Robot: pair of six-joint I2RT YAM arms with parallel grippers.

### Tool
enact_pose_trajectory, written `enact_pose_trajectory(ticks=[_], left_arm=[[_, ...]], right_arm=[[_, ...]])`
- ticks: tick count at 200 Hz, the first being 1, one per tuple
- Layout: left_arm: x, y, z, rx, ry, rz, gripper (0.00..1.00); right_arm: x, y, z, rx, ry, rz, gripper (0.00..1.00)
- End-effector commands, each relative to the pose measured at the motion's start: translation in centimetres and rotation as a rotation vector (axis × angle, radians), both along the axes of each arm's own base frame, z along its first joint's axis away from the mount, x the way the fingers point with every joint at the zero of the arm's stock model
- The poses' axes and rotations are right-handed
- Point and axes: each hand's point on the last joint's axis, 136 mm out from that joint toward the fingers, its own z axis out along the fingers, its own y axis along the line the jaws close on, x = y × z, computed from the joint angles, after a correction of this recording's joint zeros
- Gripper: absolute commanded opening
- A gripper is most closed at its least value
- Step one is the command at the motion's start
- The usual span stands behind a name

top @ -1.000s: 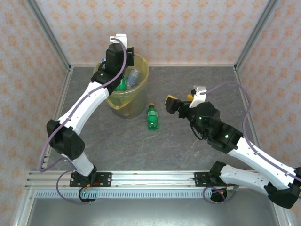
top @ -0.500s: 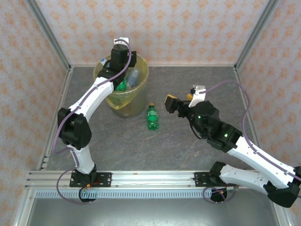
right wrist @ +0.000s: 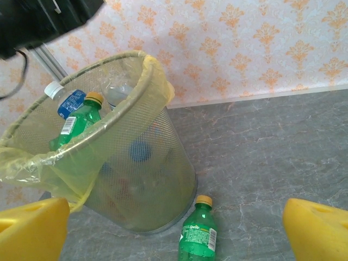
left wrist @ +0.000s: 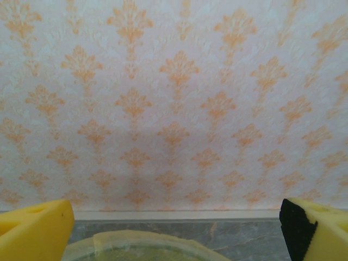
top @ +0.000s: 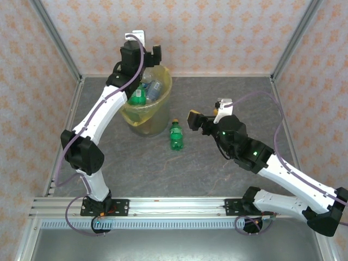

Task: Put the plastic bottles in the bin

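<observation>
Though most of the plastic bottles are already inside, one green bottle (top: pixel 176 136) (right wrist: pixel 198 235) lies on its side on the grey table (top: pixel 217 163), just beside the foot of the bin (top: pixel 148 111) (right wrist: pixel 117 111) and apart from both grippers. It has a yellow cap and a green label with pale slanted lettering and a white panel of small print. None of this is sharp enough to read.

The wire-mesh bin is lined with a translucent yellow bag, and its contents rise close to the rim. On top, a green bottle with a yellow cap (right wrist: pixel 81 122) (top: pixel 138 97) carries a white label with dark print that is too small to make out. Next to it is a clear bottle with a white cap and a blue label (right wrist: pixel 68 100) (top: pixel 153 88), whose writing is also illegible. Darker shapes, one of them blue, show through the mesh lower down.

Above the bin's far rim (left wrist: pixel 136 239), the left gripper (top: pixel 144 54) (left wrist: pixel 176 217) faces the orange-patterned wallpaper (left wrist: pixel 174 109). Its yellow pads (left wrist: pixel 32 231) are spread wide with nothing between them. The right gripper (top: pixel 207 115) (right wrist: pixel 176 206) hangs over the table to the right of the lying bottle, pointed toward it and the bin. Its jaws are likewise fully parted and empty.
</observation>
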Motion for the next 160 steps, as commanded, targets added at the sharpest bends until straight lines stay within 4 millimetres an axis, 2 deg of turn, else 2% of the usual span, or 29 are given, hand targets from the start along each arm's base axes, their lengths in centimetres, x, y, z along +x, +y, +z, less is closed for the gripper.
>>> enact_pose_trajectory(ticks=[1, 31, 80, 109, 132, 160], left_arm=[[-2.7, 0.0, 4.1, -0.101, -0.03, -0.054, 0.99], [-5.2, -1.2, 4.3, -0.2, -0.001, -0.148, 0.99], [-10.6, -1.4, 2.0, -0.323, 0.085, -0.229, 0.98], [-14.1, -0.6, 0.3, -0.347, 0.143, -0.232, 0.97], [-16.3, 0.2, -0.9, -0.36, 0.178, -0.222, 0.97], [-18.3, 0.7, -1.3, -0.363, 0.202, -0.222, 0.97]], right_arm=[[0.5, 0.0, 0.9, 0.007, -0.019, -0.029, 1.0], [1.5, 0.4, -1.8, 0.004, 0.053, -0.08, 1.0], [1.6, 4.9, -8.8, 0.043, 0.232, 0.041, 0.98], [1.6, 6.7, -13.2, 0.063, 0.335, 0.067, 0.91], [2.1, 7.3, -16.1, 0.052, 0.401, 0.039, 0.88], [3.0, 7.6, -19.6, 0.01, 0.476, -0.032, 0.85]])
